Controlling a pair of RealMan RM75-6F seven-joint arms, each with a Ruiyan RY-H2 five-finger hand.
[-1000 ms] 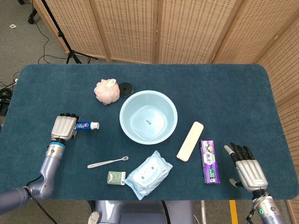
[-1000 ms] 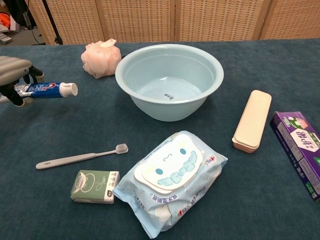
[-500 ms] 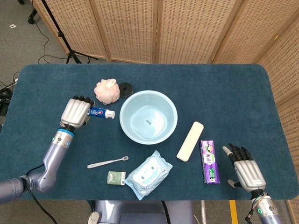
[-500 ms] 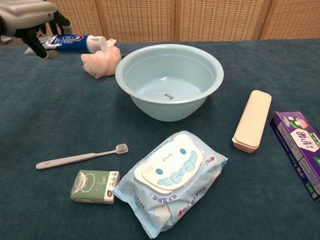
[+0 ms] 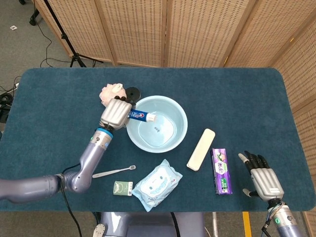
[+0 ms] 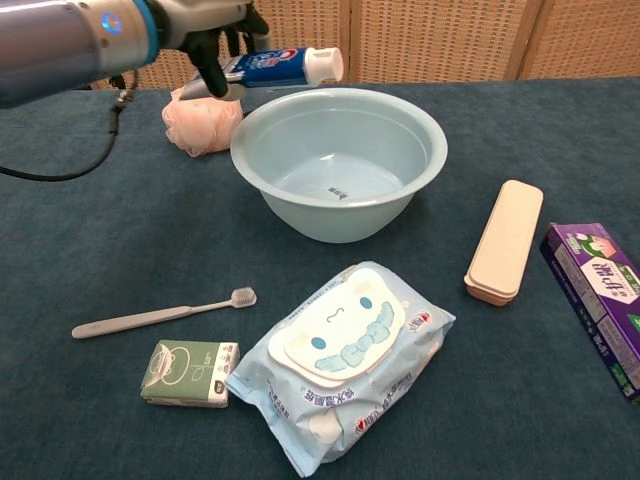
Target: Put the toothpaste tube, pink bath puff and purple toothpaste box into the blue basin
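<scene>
My left hand (image 5: 115, 113) (image 6: 215, 40) grips the blue toothpaste tube (image 5: 142, 116) (image 6: 285, 66) and holds it level above the left rim of the blue basin (image 5: 170, 141) (image 6: 400, 205), white cap pointing over the bowl. The pink bath puff (image 5: 108, 92) (image 6: 201, 121) lies on the table just behind the hand, partly hidden by it. The purple toothpaste box (image 5: 221, 171) (image 6: 603, 298) lies at the front right. My right hand (image 5: 262, 178) hovers open beside that box, fingers spread, holding nothing.
A cream case (image 5: 201, 149) (image 6: 505, 241) lies between basin and box. In front of the basin are a wet-wipes pack (image 5: 156, 184) (image 6: 340, 358), a white toothbrush (image 5: 113, 172) (image 6: 160, 315) and a small green packet (image 5: 122, 188) (image 6: 190, 373). A black disc (image 5: 133, 92) sits to the right of the puff.
My left hand has carried the toothpaste tube up and to the right, from the table's left side to above the basin's left rim. The right hand has barely shifted.
</scene>
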